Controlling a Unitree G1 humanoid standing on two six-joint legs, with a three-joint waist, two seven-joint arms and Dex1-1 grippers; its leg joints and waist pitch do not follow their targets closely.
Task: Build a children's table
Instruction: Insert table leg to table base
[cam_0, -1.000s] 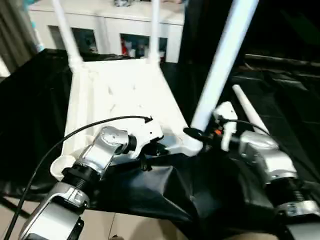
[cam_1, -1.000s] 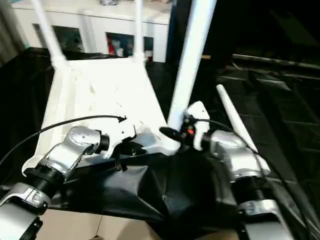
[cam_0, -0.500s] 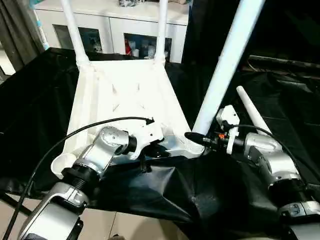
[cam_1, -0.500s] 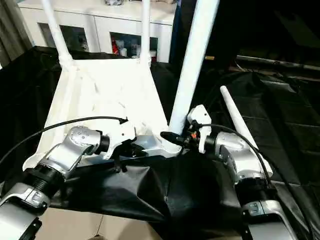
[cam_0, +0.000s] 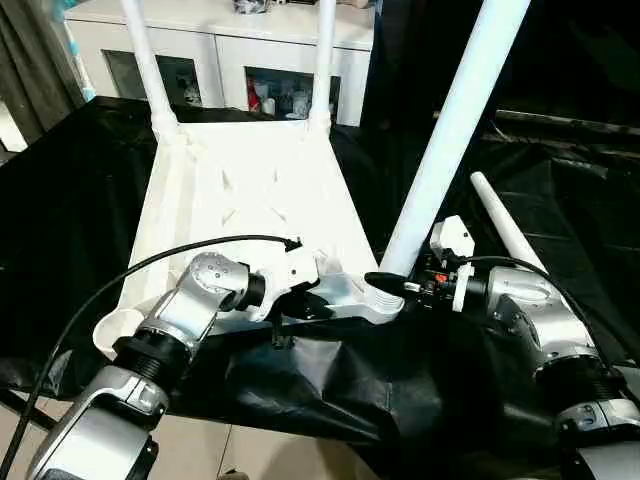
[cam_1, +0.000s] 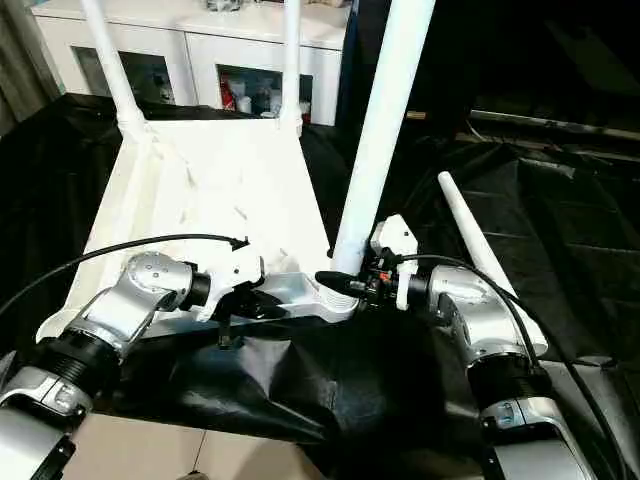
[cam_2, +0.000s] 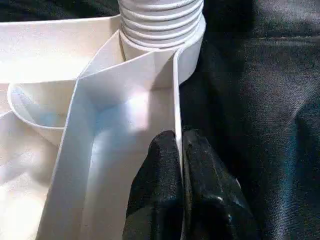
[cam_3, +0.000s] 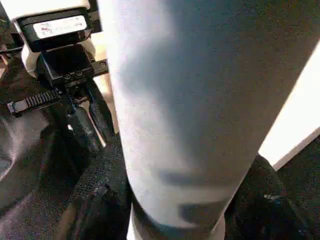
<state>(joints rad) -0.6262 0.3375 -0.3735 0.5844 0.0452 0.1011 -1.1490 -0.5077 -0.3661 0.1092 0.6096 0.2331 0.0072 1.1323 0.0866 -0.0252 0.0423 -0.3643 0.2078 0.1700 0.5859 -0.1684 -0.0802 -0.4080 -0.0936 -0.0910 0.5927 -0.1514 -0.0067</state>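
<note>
**Gripping the upturned table on the black cloth**

Holding two parts of the children's table at once, I have the tabletop (cam_0: 250, 200) lying upside down before me, ribbed underside up, on a black cloth (cam_0: 70, 210) that covers the whole work surface and hangs in folds over its near edge. My left gripper (cam_2: 180, 150) is clenched on the thin raised rim at the near edge of the tabletop; in the left wrist view one finger (cam_2: 160, 190) sits on each side of that rim, just short of the ringed corner socket (cam_2: 162, 25).

My right gripper (cam_1: 345, 283) is closed around the near right leg (cam_0: 450, 130), low down where the tube meets its socket. That leg leans slightly to the right as it rises out of the picture. In the right wrist view the tube stands between my fingers (cam_3: 97, 200).

Two more legs (cam_0: 145, 60) stand upright in the far corners. A fourth leg (cam_1: 470, 235) lies loose on the cloth to my right, near my right forearm. The near left socket (cam_0: 125, 330) has no leg in it.

Beyond the cloth stands a white cabinet (cam_0: 215, 45) with open compartments holding small items. A grey curtain (cam_0: 35, 55) hangs at the far left, and pale floor (cam_0: 250, 455) shows below the cloth's edge.
</note>
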